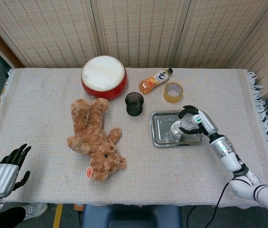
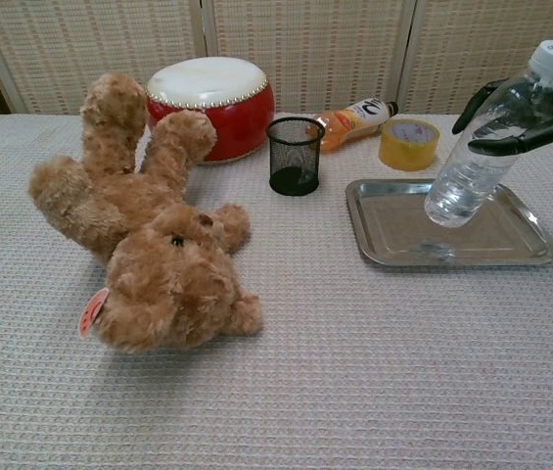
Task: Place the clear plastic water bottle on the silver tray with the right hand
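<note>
My right hand point(image 1: 192, 120) point(image 2: 521, 113) grips the clear plastic water bottle point(image 2: 482, 157) point(image 1: 181, 127) near its upper part. The bottle is tilted, white cap up and to the right, its base hanging just above the silver tray point(image 2: 393, 250) point(image 1: 158, 135). I cannot tell whether the base touches the tray. My left hand point(image 1: 8, 168) hangs off the table's front left corner, fingers apart and empty; it does not show in the chest view.
A brown teddy bear point(image 1: 96, 140) lies left of centre. Behind it stands a red drum point(image 1: 103, 76). A black mesh cup point(image 1: 134, 103), an orange drink bottle point(image 1: 154, 80) and a yellow tape roll point(image 1: 173, 91) lie behind the tray.
</note>
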Action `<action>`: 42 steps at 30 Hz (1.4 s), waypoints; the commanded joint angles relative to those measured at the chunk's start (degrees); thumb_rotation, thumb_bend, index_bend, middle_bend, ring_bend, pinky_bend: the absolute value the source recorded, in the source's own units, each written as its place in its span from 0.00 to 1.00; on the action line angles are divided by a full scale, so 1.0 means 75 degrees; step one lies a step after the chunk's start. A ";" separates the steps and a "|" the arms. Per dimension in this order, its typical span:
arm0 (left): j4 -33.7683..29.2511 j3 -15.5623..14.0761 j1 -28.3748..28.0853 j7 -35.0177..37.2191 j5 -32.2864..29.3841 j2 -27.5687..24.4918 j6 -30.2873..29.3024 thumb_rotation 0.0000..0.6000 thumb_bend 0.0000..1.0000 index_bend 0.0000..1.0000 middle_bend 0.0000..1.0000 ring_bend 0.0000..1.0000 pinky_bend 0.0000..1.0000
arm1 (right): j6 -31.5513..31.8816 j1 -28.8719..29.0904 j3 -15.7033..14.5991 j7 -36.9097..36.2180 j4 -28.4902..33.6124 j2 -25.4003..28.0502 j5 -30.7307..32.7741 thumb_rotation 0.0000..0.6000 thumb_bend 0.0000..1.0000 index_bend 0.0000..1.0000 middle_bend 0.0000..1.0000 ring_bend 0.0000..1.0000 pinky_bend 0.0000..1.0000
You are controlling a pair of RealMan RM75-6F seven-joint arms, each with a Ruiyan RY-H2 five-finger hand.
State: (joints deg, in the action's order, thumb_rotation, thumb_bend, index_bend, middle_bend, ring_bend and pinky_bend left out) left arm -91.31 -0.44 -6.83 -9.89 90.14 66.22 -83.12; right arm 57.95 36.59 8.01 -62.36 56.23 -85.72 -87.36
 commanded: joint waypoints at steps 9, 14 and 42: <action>-0.0013 -0.0030 -0.0024 -0.0029 0.0007 0.0000 0.0053 1.00 0.42 0.04 0.03 0.12 0.31 | -0.0006 0.0362 -0.0312 -0.1027 -0.1615 -0.0952 -0.0242 1.00 0.03 0.55 0.39 0.14 0.23; 0.0006 -0.0020 -0.0001 0.0003 0.0049 0.0003 -0.0045 1.00 0.41 0.04 0.03 0.12 0.31 | 0.0045 0.0327 -0.0449 -0.1218 -0.1741 -0.0942 -0.0279 1.00 0.03 0.48 0.35 0.05 0.18; -0.0031 -0.0056 0.0025 0.0106 0.0142 -0.0032 -0.0132 1.00 0.42 0.04 0.03 0.12 0.31 | 0.2119 -0.1929 -0.0966 0.5424 0.2470 0.2312 0.0562 1.00 0.03 0.00 0.00 0.00 0.02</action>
State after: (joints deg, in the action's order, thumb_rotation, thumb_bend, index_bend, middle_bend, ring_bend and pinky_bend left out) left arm -91.55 -0.85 -6.63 -9.10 91.21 65.97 -84.13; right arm 69.27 28.77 1.07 -39.28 60.49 -76.45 -87.95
